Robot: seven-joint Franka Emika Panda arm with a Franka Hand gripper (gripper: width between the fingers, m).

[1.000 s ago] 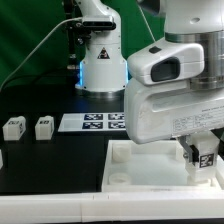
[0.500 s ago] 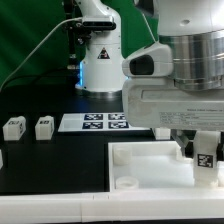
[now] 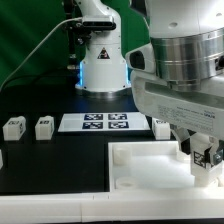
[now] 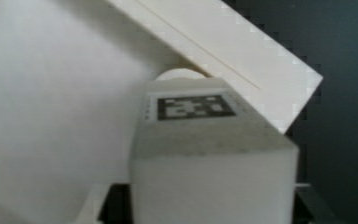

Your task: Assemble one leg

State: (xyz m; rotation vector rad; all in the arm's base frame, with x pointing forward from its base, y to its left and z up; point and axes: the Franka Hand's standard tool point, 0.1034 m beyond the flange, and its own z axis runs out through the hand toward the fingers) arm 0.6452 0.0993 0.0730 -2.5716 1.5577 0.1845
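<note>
My gripper [image 3: 205, 160] is shut on a leg [image 3: 207, 156], a small white block with a black-and-white tag, and holds it upright at the near right corner of the large white square piece [image 3: 150, 160]. In the wrist view the leg [image 4: 202, 150] fills the middle between the fingers, its tag facing the camera. Its far end is at a round corner socket [image 4: 181, 73] of the white piece [image 4: 51, 110]. The gripper [image 4: 208, 208] shows only as dark edges beside the leg. I cannot tell if the leg touches the socket.
Two loose legs [image 3: 14, 127] [image 3: 44, 127] stand at the exterior view's left, and another [image 3: 163, 127] stands behind the white piece. The marker board [image 3: 95, 122] lies in the middle. A white robot base [image 3: 100, 60] stands at the back.
The arm's wrist has turned, uncovering the leg behind the white piece. The held leg has stayed over the same corner, slightly lower.
</note>
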